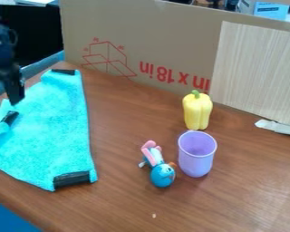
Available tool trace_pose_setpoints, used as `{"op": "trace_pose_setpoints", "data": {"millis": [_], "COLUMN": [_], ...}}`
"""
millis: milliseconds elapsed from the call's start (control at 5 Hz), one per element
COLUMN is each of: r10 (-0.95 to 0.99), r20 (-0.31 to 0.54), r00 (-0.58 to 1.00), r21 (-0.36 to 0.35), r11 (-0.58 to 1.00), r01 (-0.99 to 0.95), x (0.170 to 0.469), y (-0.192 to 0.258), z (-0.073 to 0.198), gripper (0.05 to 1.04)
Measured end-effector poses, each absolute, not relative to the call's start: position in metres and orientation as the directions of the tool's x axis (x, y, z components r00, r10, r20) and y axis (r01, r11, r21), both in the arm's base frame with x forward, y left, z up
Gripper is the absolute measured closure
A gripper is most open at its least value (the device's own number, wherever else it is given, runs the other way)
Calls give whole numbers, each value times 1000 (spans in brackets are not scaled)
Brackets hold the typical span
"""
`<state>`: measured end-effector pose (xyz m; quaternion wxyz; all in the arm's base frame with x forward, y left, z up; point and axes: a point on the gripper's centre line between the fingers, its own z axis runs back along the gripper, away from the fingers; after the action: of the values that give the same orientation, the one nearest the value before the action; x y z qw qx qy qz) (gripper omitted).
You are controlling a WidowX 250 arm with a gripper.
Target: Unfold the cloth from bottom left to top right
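Note:
At the left edge of the view, the black gripper (14, 93) hangs over the upper left part of the cloth. The bright turquoise cloth (56, 122) lies on the left side of the table, with black patches at its top corner and at its lower right corner. Another black-patched corner (9, 118) is folded over onto the cloth at the left, just below the gripper. Whether the gripper touches the cloth cannot be told.
A purple cup (196, 154) stands right of centre on the brown table (129, 204), with a blue toy (162, 174) lying at its left. Behind the cup stands a yellow pepper (197, 111). A cardboard panel (166, 36) borders the table's back.

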<state>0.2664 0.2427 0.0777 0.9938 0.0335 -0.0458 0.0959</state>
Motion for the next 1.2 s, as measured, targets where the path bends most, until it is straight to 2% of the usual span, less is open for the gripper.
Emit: {"op": "trace_pose_setpoints", "data": {"millis": [400, 800, 1000, 1200], "r10": [170, 186, 187, 184], "r20": [111, 88, 64, 46], "r00": [979, 979, 980, 982], "r21": [120, 140, 140, 141], "r11": [976, 970, 971, 972], "r01": [-183, -197, -194, -189], "x": [267, 266, 263, 263], "y": [240, 245, 246, 249], "z": [62, 50, 41, 40], "gripper": [84, 84, 125, 435]}}
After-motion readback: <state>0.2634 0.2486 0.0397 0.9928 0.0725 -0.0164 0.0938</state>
